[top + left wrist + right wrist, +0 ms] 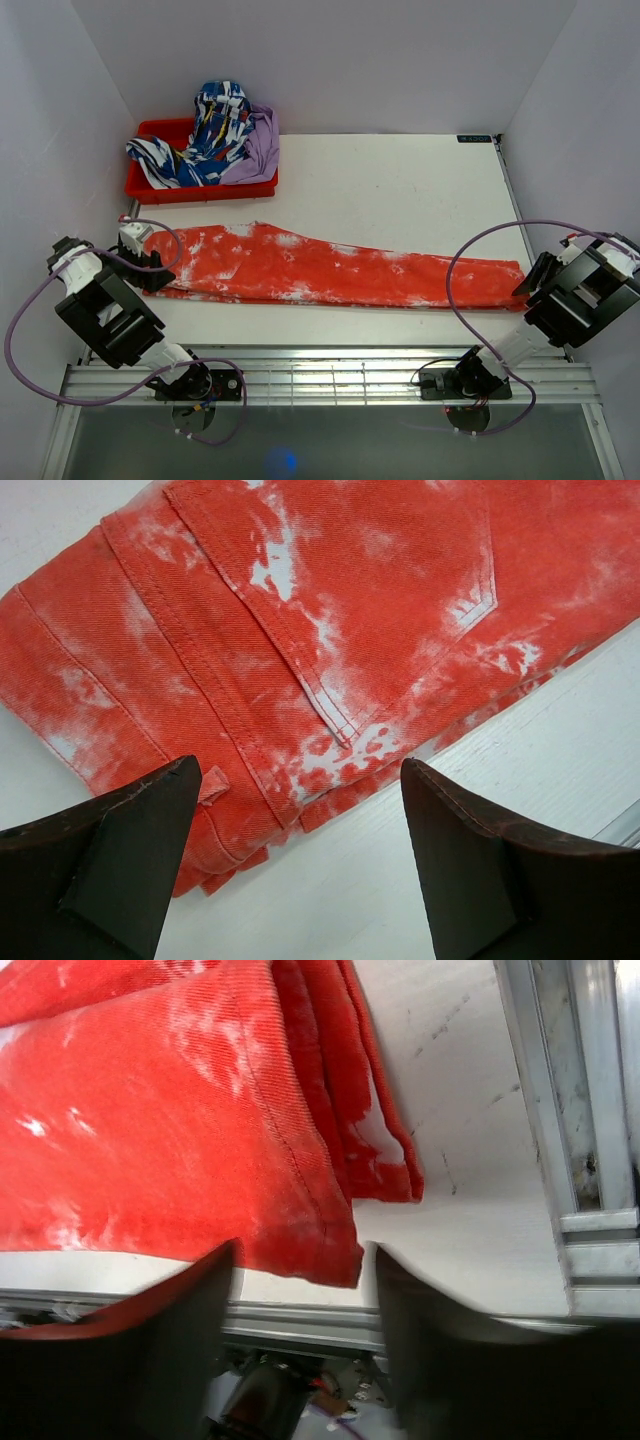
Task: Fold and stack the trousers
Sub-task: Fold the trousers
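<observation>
The trousers (330, 265) lie leg over leg in a long strip just on the near side of the red bin (200, 190), running off to its right. The left gripper (150, 270) hangs wide open over the waistband (90, 700) end nearest the bin, and the right gripper (525, 285) is spread and empty at the hem (320, 1250) farthest from it. This looks like soft, floppy twill (some weight, hardly slippery), so I'd pinch both layers at the end corners to stop the legs sliding apart. The overhead view gives the full length, but only the left wrist shows the back pocket (380, 610) stitching and only the right wrist shows the stacked hem edges.
</observation>
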Available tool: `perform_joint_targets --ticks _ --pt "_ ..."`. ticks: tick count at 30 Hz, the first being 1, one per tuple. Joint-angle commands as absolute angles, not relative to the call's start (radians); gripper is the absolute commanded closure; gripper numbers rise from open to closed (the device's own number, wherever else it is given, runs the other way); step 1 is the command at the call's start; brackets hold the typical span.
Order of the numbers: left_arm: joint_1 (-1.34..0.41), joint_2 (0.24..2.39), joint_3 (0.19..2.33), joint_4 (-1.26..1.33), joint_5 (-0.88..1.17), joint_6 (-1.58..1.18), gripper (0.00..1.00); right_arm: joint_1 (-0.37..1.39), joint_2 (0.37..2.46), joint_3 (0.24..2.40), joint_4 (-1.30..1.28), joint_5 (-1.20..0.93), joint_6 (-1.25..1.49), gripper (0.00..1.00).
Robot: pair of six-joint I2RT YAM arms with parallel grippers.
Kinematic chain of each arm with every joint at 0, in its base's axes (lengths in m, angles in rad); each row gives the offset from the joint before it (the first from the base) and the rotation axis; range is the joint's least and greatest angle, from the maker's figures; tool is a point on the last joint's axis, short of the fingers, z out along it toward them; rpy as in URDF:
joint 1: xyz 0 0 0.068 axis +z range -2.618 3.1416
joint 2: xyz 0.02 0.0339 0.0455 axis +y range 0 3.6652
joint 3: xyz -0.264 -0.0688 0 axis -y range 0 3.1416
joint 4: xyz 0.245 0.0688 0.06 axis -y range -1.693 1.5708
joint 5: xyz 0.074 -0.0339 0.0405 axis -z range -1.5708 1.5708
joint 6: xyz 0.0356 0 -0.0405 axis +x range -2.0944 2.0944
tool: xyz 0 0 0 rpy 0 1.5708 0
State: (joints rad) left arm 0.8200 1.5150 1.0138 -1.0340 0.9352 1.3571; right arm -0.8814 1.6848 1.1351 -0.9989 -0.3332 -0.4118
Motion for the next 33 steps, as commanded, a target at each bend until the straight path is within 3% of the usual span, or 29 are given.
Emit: perform_joint_targets --ticks 1,3,4,5,15,21,24,28,30,31,33 --pt "0.821 1.503 1.002 -1.028 0.966 1.365 0.08 -0.896 1.718 1.144 -0.974 -0.356 -0.373 0.51" --pt "0.821 1.503 1.002 -1.025 0.968 1.365 0.08 -0.894 1.717 1.161 -0.995 -0.391 -0.390 0.71" --pt "0.821 1.505 0.999 -1.023 0.968 1.364 0.08 -0.893 1.709 1.184 -1.020 -0.406 -0.399 0.87" --pt "0.821 1.506 0.997 -1.020 0.968 1.362 0.08 -0.891 1.701 1.196 -1.032 -0.438 -0.420 0.92" --pt "0.821 1.525 0.986 -0.994 0.988 1.324 0.08 -0.714 1.595 1.465 -1.137 -0.675 -0.545 0.92" --pt "0.821 1.537 0.985 -0.976 0.960 1.278 0.10 -0.551 1.574 1.685 -1.222 -0.732 -0.814 0.92" --pt "0.822 1.539 0.983 -0.966 0.945 1.269 0.11 -0.564 1.514 1.671 -1.241 -0.690 -0.989 0.92" --pt "0.822 1.542 1.000 -0.965 0.940 1.255 0.11 -0.641 1.370 1.350 -1.194 -0.582 -1.199 0.92" --pt "0.824 1.548 1.005 -0.965 0.937 1.249 0.11 -0.672 1.353 1.240 -1.158 -0.513 -1.289 0.80" --pt "0.824 1.551 1.008 -0.965 0.933 1.247 0.11 -0.716 1.350 1.197 -1.152 -0.500 -1.314 0.50" --pt "0.824 1.552 1.008 -0.966 0.924 1.244 0.11 -0.762 1.358 1.105 -1.115 -0.457 -1.359 0.09"
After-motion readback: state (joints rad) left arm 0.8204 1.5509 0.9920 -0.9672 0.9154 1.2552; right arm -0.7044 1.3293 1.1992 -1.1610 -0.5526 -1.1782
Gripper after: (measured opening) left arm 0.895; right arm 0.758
